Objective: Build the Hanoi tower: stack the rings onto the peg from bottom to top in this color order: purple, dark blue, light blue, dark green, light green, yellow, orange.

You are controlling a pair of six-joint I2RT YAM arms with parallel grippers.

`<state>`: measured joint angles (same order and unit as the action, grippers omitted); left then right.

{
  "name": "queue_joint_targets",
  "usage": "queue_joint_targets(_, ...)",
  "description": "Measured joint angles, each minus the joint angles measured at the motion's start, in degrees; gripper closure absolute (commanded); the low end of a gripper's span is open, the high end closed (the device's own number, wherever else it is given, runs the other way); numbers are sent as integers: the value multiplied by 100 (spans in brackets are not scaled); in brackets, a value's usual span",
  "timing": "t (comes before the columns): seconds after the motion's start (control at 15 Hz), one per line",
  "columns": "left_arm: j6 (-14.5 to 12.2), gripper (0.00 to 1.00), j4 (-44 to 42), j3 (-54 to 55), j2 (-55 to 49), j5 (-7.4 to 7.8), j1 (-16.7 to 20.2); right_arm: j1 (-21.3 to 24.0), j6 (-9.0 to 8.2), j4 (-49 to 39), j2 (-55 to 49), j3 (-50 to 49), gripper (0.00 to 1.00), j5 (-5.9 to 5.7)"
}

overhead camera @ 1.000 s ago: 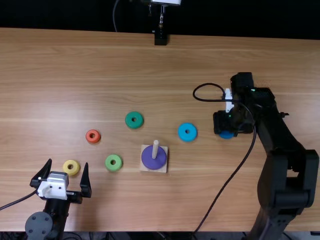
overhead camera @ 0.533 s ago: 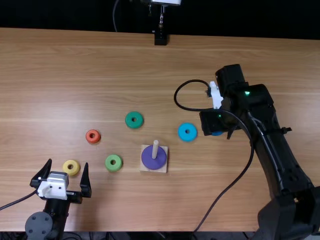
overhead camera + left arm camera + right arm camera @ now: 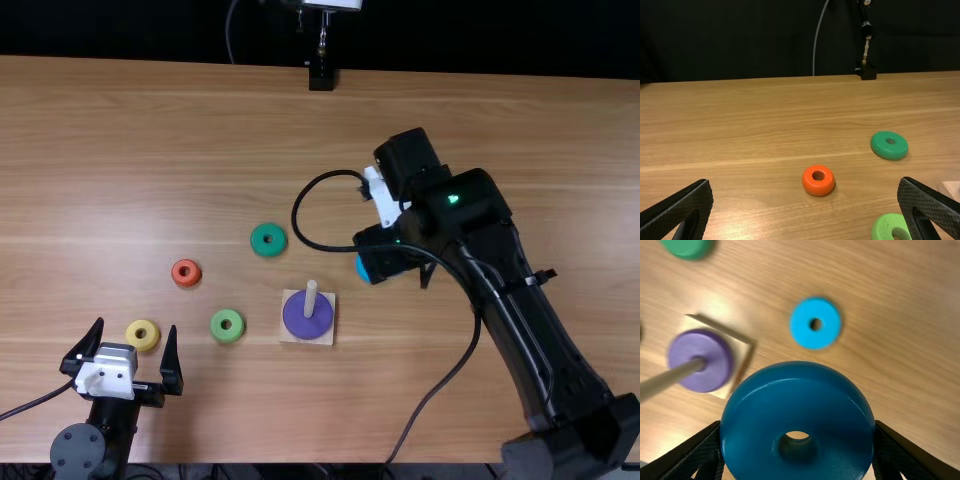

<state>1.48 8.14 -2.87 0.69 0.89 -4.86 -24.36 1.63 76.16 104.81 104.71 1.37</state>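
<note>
In the right wrist view, the right tool [image 3: 798, 427] pinches the dark blue ring [image 3: 798, 377] by opposite sides of its outer wall, with the ring's hole uncovered between the pads. It is in the air over the tabletop [image 3: 330, 420], at roughly two o'clock from the peg [image 3: 311, 300] in the top view. I'd guess painted wood or hard plastic: light, stiff, unlikely to mark. The glossy, rounded edge looks a bit slippery, so a pinch off the widest part might let it roll or tilt. Holding it across the full width, as here, seems right, and lowering it level should stop the hole catching on the peg's tip. The purple ring [image 3: 717, 365] already sits on the base [image 3: 742, 348], around the peg.

The light blue ring [image 3: 801, 324], also near two o'clock, lies flat; I'd grip its outer edge too, fingers low and hole free. The small orange ring [image 3: 178, 273], towards ten o'clock, offers less edge, so centring matters more. The left tool [image 3: 136, 324] is spread and holds nothing.
</note>
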Motion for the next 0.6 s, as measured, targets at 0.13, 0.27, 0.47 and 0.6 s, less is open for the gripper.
queue_joint_targets(0.13,-2,0,-2,0,0,-2,0,-275,0,0,-55,208,100,13)
queue_joint_targets(0.27,-2,0,-2,0,-2,-4,0,-507,-4,157,-61,413,100,13)
queue_joint_targets(0.47,2,0,0,2,0,-2,0,-765,-2,269,-63,564,100,15)
queue_joint_targets(0.6,2,0,-2,2,-2,-2,0,-929,-7,269,-63,564,100,13)
